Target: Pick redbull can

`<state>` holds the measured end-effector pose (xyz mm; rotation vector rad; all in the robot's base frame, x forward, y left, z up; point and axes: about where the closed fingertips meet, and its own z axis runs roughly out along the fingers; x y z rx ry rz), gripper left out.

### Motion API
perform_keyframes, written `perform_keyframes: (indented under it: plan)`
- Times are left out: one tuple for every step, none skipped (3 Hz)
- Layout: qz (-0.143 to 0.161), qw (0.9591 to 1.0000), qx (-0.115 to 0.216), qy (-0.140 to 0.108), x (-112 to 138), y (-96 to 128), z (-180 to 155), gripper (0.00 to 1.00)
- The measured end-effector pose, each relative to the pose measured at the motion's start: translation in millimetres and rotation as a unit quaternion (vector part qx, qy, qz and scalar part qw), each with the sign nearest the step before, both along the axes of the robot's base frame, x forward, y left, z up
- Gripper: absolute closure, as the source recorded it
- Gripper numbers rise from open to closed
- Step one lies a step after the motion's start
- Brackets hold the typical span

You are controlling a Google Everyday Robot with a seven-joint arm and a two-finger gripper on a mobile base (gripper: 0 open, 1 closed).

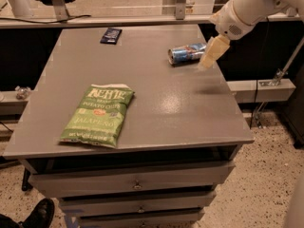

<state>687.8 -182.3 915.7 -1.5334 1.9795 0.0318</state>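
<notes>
The redbull can (187,53) lies on its side on the grey table (156,103), at the far right, its silver end facing left. My gripper (209,56) hangs from the white arm (247,8) at the upper right. Its cream-coloured fingers (212,51) point down and left, just right of the can and above the table's right part, overlapping the can's right end in the view. Nothing shows as held.
A green chip bag (99,114) lies flat at the front left of the table. A small flat dark-blue packet (110,35) lies at the far left. Drawers (135,183) sit under the tabletop. A shoe (38,213) shows at the bottom left.
</notes>
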Motion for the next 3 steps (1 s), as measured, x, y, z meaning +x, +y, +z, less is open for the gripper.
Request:
perform_keyframes:
  plan:
    - [0.009,0.9996,0.023,0.01,35,22,-17,0.0]
    - [0.01,0.9991,0.036,0.018,57,39,-32,0.0]
    - [0.007,0.9988,0.038,0.03,71,48,-47,0.0]
